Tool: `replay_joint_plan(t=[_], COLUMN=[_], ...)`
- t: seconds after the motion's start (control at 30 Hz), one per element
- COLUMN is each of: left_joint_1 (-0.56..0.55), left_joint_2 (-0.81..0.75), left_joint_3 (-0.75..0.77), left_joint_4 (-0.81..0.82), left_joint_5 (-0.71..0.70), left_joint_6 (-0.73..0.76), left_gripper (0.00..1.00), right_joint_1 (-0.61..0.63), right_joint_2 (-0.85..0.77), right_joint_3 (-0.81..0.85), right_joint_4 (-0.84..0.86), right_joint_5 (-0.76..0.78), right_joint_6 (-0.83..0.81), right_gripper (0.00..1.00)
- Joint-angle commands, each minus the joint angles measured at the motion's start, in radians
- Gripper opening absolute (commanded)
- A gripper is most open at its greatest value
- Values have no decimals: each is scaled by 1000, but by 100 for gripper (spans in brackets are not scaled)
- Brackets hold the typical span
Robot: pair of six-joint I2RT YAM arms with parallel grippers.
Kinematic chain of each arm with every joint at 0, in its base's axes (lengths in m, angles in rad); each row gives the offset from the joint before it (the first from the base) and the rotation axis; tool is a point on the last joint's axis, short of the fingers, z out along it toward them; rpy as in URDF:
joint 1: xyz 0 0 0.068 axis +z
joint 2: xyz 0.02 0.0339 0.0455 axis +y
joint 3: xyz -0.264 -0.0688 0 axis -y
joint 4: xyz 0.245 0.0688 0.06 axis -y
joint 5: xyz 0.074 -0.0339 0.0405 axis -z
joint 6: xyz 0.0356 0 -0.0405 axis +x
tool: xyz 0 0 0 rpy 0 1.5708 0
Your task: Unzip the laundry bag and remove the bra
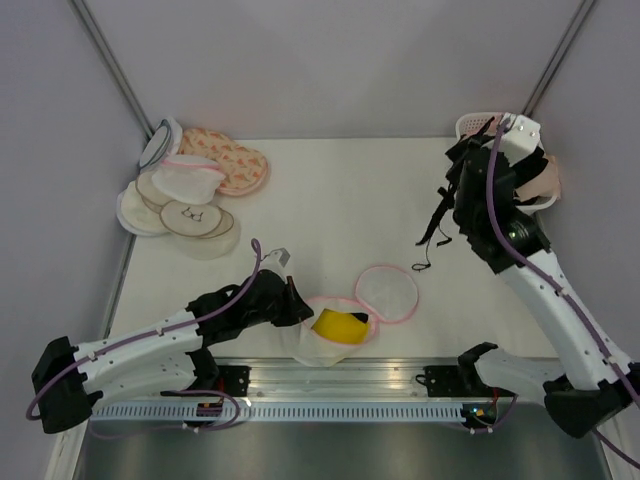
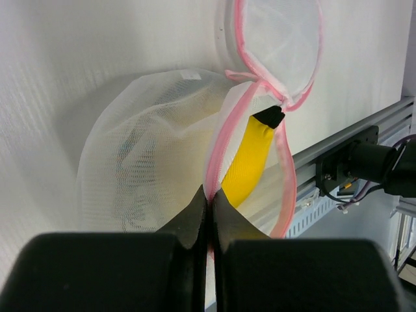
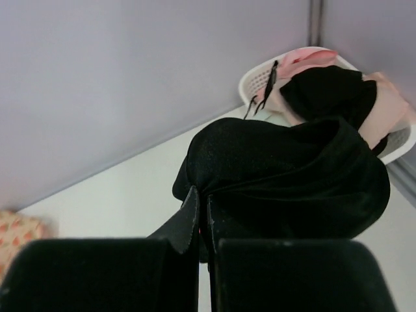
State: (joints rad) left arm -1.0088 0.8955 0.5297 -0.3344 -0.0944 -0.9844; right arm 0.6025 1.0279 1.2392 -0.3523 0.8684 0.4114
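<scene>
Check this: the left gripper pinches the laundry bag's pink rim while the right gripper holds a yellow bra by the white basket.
Wrong colour: the bra in the right gripper is black, not yellow; the right wrist view shows it. The left gripper does pinch the pink rim of the laundry bag, and the white basket is close to the right gripper.
</scene>
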Motion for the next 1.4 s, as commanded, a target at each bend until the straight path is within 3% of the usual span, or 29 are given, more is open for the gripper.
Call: replay_joint_plan(t=[0.0, 0.03, 0.13, 0.3, 0.43, 0.63, 0.97, 1.2, 1.37], left_joint_1=[7, 7, 9, 10, 10, 22, 68, 104, 110], left_joint_2=[-33, -38, -49, -49, -27, 0, -15, -23, -32], left_joint_3=[30, 35, 44, 72, 93, 104, 49, -3, -40], left_joint_4=[25, 26, 17, -6, -17, -15, -6, 32, 55], left_joint_5=[31, 45, 59, 67, 79, 81, 119, 154, 162], left_joint_6=[1, 0, 7, 21, 24, 33, 33, 23, 10], left_gripper=[2, 2, 2, 2, 2, 2, 2, 2, 2], right_joint_1=[-231, -347, -513, -685, -722, -776, -799, -799, -799], right_joint_2=[136, 214, 347, 497, 641, 774, 865, 928, 1009], right_joint_3=[127, 194, 325, 524, 823, 1112, 1025, 651, 534], right_joint_4=[15, 13, 36, 72, 52, 61, 133, 240, 257], right_joint_5=[-279, -348, -416, -551, -563, -606, -578, -635, -663], right_joint_6=[-17, -4, 6, 20, -14, -25, -45, 6, 13], right_gripper=[0, 0, 0, 0, 0, 0, 0, 0, 1])
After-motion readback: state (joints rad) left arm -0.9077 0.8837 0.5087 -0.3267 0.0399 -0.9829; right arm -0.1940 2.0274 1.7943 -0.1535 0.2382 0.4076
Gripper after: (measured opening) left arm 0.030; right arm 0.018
